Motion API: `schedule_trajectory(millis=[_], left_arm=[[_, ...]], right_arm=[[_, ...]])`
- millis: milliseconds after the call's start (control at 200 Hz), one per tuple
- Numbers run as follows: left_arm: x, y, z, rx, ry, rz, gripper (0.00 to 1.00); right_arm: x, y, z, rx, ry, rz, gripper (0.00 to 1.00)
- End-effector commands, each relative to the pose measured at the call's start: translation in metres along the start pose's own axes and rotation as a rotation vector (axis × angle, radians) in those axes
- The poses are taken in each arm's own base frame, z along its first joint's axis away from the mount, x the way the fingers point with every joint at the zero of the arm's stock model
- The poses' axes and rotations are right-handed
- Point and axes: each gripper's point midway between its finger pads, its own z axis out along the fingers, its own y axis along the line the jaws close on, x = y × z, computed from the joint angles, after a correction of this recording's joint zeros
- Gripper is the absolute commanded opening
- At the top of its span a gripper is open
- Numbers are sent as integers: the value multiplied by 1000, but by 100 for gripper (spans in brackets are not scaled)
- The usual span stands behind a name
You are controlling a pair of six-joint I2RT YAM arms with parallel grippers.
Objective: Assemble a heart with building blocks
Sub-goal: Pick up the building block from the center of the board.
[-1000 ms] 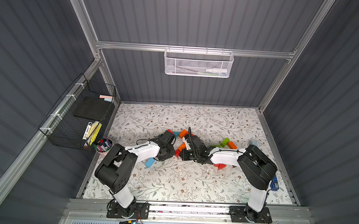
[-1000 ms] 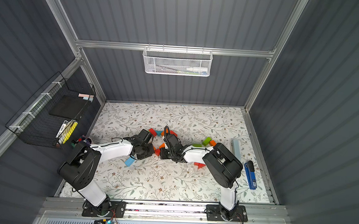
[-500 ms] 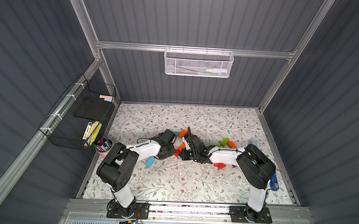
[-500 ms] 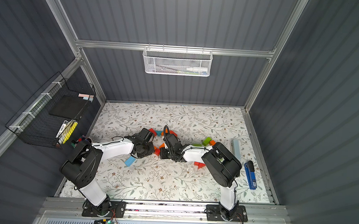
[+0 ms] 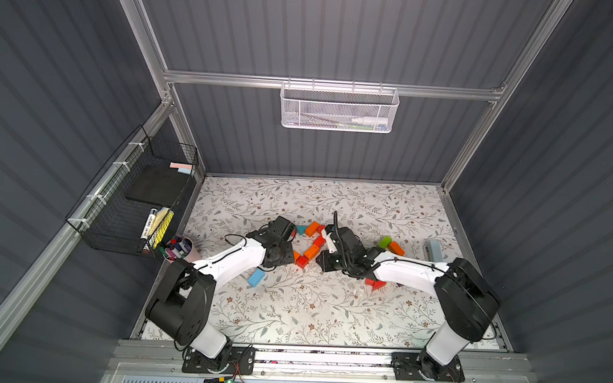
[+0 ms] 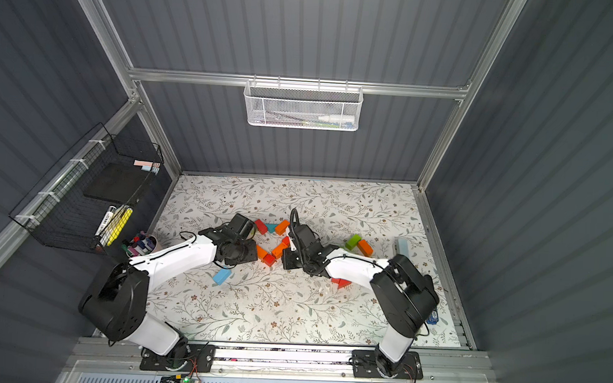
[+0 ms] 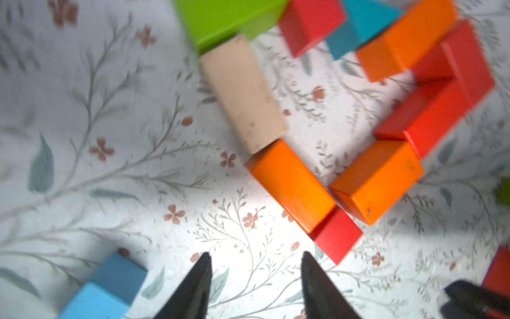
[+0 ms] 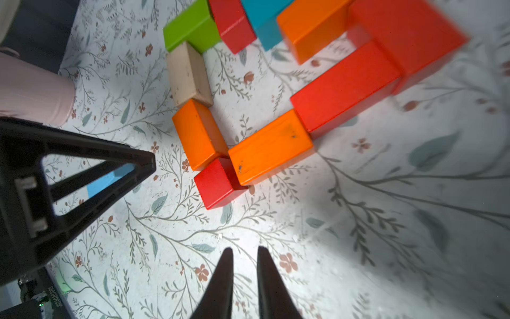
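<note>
Blocks [image 8: 270, 146] lay end to end on the table [image 8: 358, 234], forming a heart outline. My left gripper [image 7: 255, 254] stood open and empty. My right gripper [image 8: 245, 248] was barely parted and empty. Both apparently kept clear to avoid disturbing it.

Left arm [image 5: 233, 262] and right arm [image 5: 407, 271]
White shells [image 6: 351, 266], round black joints [image 5: 466, 300] and black cables [image 5: 336, 223] are seen on both.

I count ten building blocks [image 8: 270, 149] ringed together: four red blocks [image 8: 345, 85], three orange blocks [image 8: 198, 135], one green block [image 8: 193, 30], one teal block [image 8: 265, 16], one tan block [image 8: 189, 74]. Apart, in a top view: one light blue block [image 5: 256, 278], one loose green block [image 5: 384, 242], one loose orange block [image 5: 396, 248].
</note>
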Motion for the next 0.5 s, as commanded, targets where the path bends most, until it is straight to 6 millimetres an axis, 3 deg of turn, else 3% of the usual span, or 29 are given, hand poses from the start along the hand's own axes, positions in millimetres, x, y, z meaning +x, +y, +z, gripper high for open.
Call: schedule_trajectory(millis=[0,105,330,495], left_arm=[[-22,-21,-32,103,-80,174,80],[-32,-39,-57,185,-134,293,99],[-43,-79,-97,373,-233,568,99],[-56,-83,-112,363,-300,614,99]], right_arm=[[11,-36,-27,118,35,-25,24],[9,-65,-54,168,35,7,28],[8,-119,-88,292,56,105,36],[24,-133,-98,362,156,132,37]])
